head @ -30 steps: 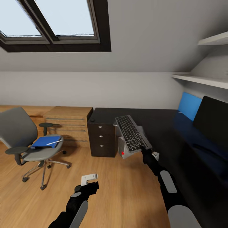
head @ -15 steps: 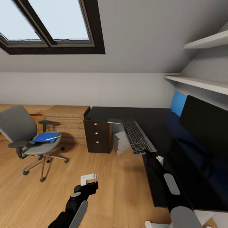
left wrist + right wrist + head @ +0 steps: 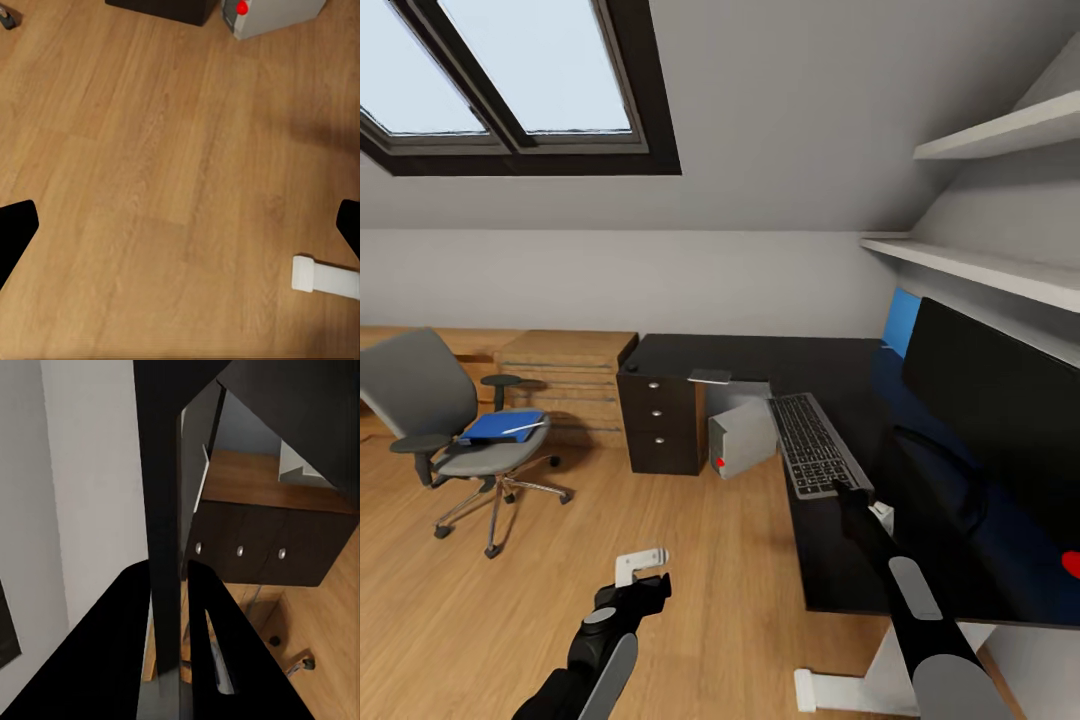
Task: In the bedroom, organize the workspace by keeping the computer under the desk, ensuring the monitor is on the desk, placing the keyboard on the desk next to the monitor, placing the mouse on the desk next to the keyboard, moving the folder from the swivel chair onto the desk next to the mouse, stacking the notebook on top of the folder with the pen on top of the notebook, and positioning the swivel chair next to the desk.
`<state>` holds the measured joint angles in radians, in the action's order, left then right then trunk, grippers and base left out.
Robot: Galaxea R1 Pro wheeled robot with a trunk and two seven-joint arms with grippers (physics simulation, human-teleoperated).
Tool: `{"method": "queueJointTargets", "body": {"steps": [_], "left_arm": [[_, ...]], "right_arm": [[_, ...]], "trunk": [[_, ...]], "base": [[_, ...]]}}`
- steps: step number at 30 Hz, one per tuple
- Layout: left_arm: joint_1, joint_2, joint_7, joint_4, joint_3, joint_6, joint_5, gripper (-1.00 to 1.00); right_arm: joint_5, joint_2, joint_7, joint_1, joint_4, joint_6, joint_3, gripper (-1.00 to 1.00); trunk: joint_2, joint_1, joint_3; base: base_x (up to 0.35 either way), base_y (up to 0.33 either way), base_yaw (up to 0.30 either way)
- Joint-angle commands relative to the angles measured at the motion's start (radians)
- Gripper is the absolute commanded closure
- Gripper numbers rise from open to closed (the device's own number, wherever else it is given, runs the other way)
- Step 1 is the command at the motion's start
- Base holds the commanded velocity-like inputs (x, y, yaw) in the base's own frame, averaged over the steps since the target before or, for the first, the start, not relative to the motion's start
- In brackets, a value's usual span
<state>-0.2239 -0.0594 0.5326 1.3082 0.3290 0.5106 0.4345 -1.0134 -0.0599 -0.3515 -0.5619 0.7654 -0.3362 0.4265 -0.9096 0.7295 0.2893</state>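
Head view: the keyboard point(image 3: 816, 446), flat and dark grey with rows of keys, is held at its near end by the right gripper point(image 3: 850, 492), whose fingers pinch that end. In the right wrist view the keyboard point(image 3: 162, 517) appears edge-on as a dark slab running between the two black fingers point(image 3: 112, 645), confirming the hold. It hovers level above the front edge of the black bench point(image 3: 830, 560), partly overhanging toward the floor point(image 3: 710, 590), not yet resting on it.

Just beside it, further in on the bench, stands the monitor point(image 3: 1000, 420), a wide black screen with a red dot at a lower corner. Under the bench, near the dark drawers point(image 3: 660, 425), sits the computer point(image 3: 740, 440), tilted, with a red dot on its front. Well apart, the chair point(image 3: 455, 440) carries the blue folder point(image 3: 502, 425) with a thin white pen point(image 3: 522, 428) on top.

The left gripper point(image 3: 642, 568) hangs low over the floor, its fingers wide apart and holding nothing.

To finish this step well, the keyboard likely needs carrying further in from the edge, squared to the monitor's front, lowered flat, and released only once it rests fully on the bench.
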Motion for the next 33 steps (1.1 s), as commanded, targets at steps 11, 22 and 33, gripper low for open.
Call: {"method": "queueJointTargets", "body": {"steps": [11, 22, 33], "left_arm": [[-0.001, 0.001, 0.009, -0.007, 0.005, -0.001, 0.009, -1.00], [-0.001, 0.000, 0.008, -0.006, 0.008, 0.002, 0.009, -1.00], [-0.001, 0.000, 0.007, -0.006, 0.008, 0.002, 0.009, -1.00]], "right_arm": [[-0.009, 0.000, 0.025, -0.001, -0.041, 0.068, 0.005, 1.00], [-0.010, -0.003, 0.063, -0.002, -0.044, 0.084, 0.006, 1.00], [-0.015, -0.006, 0.075, -0.003, -0.044, 0.148, 0.011, 1.00]], "trunk": [[-0.001, 0.000, 0.001], [-0.001, 0.000, 0.001], [-0.001, 0.000, 0.001]], "base": [[-0.003, -0.133, 0.000], [0.000, -0.170, 0.000], [0.043, -0.040, 0.000]]}}
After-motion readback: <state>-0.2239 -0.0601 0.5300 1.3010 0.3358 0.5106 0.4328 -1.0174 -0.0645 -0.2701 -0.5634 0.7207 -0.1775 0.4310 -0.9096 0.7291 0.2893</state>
